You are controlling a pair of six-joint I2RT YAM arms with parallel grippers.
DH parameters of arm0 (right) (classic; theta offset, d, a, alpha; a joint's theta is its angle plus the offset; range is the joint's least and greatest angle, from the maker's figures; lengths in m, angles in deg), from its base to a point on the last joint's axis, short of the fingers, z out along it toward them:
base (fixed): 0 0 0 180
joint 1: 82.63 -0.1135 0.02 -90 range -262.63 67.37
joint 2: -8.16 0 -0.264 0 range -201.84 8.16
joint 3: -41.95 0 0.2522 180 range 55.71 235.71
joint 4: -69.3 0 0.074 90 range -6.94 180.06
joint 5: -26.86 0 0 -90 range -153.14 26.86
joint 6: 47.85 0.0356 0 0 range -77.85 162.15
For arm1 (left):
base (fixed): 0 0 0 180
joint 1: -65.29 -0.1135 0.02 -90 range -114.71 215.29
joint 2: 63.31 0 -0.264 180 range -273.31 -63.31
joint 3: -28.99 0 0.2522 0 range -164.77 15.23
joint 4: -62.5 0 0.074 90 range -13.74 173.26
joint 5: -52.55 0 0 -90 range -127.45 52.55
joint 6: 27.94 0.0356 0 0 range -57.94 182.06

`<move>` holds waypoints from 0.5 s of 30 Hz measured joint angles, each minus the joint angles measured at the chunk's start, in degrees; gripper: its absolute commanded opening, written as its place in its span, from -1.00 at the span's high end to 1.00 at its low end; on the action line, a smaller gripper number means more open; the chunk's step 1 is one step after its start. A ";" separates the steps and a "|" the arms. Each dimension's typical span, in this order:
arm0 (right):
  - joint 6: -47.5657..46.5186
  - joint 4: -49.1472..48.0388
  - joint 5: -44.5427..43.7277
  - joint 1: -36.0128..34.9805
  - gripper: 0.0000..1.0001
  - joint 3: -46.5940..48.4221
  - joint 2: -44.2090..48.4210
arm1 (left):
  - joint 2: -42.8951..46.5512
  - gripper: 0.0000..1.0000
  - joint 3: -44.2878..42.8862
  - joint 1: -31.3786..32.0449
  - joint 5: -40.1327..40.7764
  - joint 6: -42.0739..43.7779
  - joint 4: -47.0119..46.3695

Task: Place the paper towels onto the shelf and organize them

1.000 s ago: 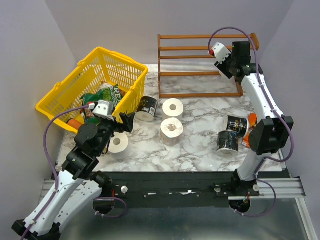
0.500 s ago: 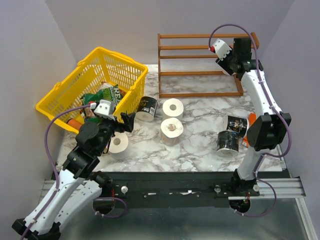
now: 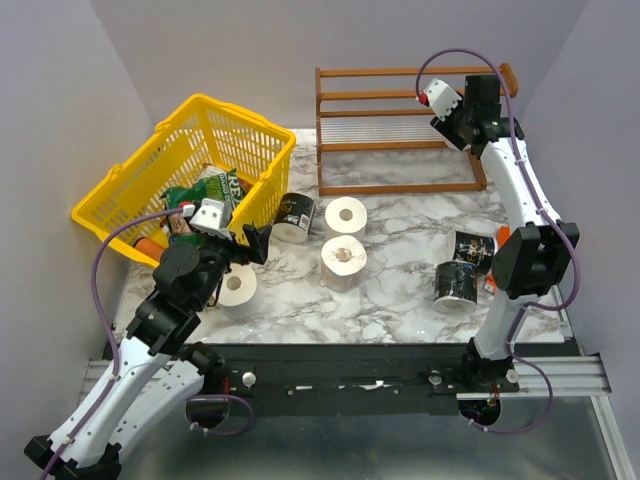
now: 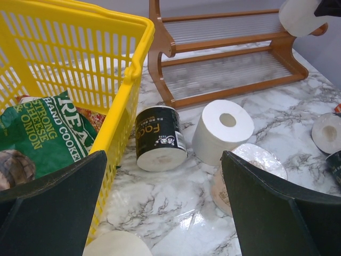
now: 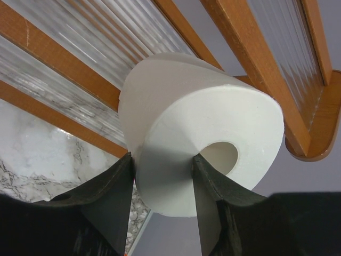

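Observation:
The reddish-brown shelf point(image 3: 400, 130) stands at the back of the table, its tiers bare. My right gripper point(image 5: 162, 160) is shut on a white paper towel roll point(image 5: 213, 122) and holds it in the air in front of the shelf's upper rails point(image 5: 250, 53), near its right end. In the top view the right gripper point(image 3: 470, 108) hides that roll. My left gripper point(image 3: 255, 240) is open and empty, high over the table beside the basket. A white roll point(image 3: 238, 288) lies under it. A bare roll point(image 3: 346, 215) and a wrapped roll point(image 3: 343, 260) sit mid-table.
A yellow basket point(image 3: 150, 170) with food packs stands at the left. Black-wrapped rolls lie beside the basket point(image 3: 293, 217) and at the right point(image 3: 473, 247) point(image 3: 456, 283). An orange item point(image 3: 503, 237) lies by the right arm. Walls close in on both sides.
My right gripper has carried its roll slightly back, closer to the shelf's upper right end. The left arm has barely shifted.

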 measured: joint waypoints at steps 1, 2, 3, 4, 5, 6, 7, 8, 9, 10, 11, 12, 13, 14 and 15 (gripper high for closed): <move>0.00 0.00 0.00 0.00 -0.10 0.00 0.00 | -0.02 -0.98 0.00 0.00 0.00 -0.02 0.00; 0.00 0.00 0.00 0.00 -0.11 0.00 0.00 | -0.02 -0.98 0.00 0.00 0.00 -0.02 0.00; 0.00 0.00 -0.02 0.00 -0.13 0.00 0.00 | -0.02 -0.98 0.00 0.00 -0.02 0.00 0.00; 0.00 -0.02 -0.09 0.00 -0.13 0.00 0.00 | -0.02 -0.98 0.00 0.00 -0.02 0.00 0.00; -0.02 -0.04 -0.22 0.00 -0.15 0.00 0.00 | -0.02 -0.98 0.00 0.00 0.00 0.00 0.00; -0.02 -0.07 -0.50 0.00 -0.15 -0.02 0.00 | -0.02 -0.98 0.00 0.00 0.00 0.00 0.00; -0.02 -0.09 -0.70 0.00 -0.15 -0.02 0.00 | -0.02 -0.98 0.00 0.00 0.00 -0.02 0.00; -0.04 -0.09 -0.98 0.00 -0.16 -0.02 0.00 | -0.02 -0.98 0.00 0.00 0.00 -0.02 0.00; -0.04 -0.09 -1.27 0.00 -0.18 -0.02 0.00 | -0.02 -0.98 0.00 0.00 0.00 0.00 0.00; -0.04 -0.09 -1.51 0.00 -0.18 -0.02 0.00 | -0.02 -0.98 0.00 0.00 -0.02 0.00 0.00; -0.13 -0.20 -1.70 0.00 -0.18 -0.02 0.00 | -0.02 -0.97 0.00 0.00 0.00 0.00 0.00; -0.31 -0.79 -1.99 0.00 -0.17 -0.02 0.00 | -0.02 -0.98 0.00 0.00 0.00 0.00 0.00; -0.52 -1.46 -2.19 0.00 -0.15 -0.02 0.04 | -0.02 -0.98 0.00 0.00 0.00 0.00 0.00; -0.72 -2.03 -2.34 0.00 -0.13 -0.02 0.09 | 0.00 -0.98 0.00 0.00 -0.02 0.00 0.00; -1.05 -2.71 -2.45 0.00 -0.09 -0.02 0.17 | 0.00 -0.98 0.00 0.00 -0.02 0.00 0.00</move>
